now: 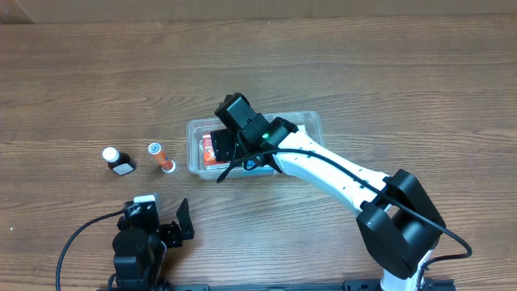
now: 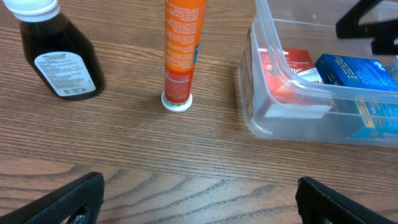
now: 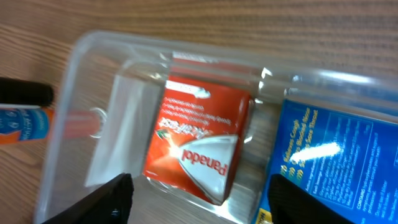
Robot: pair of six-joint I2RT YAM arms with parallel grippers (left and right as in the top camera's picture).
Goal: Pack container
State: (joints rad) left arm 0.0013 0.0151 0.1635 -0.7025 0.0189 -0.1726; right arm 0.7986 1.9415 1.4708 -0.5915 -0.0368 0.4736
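The clear container (image 1: 194, 145) lies at mid-table and holds a red Panadol box (image 1: 212, 149) at its left end. A blue box (image 3: 329, 162) lies to the right of the red box (image 3: 199, 137). My right gripper (image 1: 229, 141) hangs over the container's (image 3: 81, 93) inside. Its jaws stand apart, one on each side of the red box, and touch nothing. My left gripper (image 1: 161, 218) rests open near the front edge, with only bare wood between its fingers (image 2: 68, 199). It faces the orange tube and the bottle.
A dark brown bottle (image 1: 121, 164) with a white cap stands left of the container. Between them an orange tube (image 1: 160, 158) stands on its cap. In the left wrist view the bottle (image 2: 59, 59) and tube (image 2: 181, 50) are ahead of the fingers.
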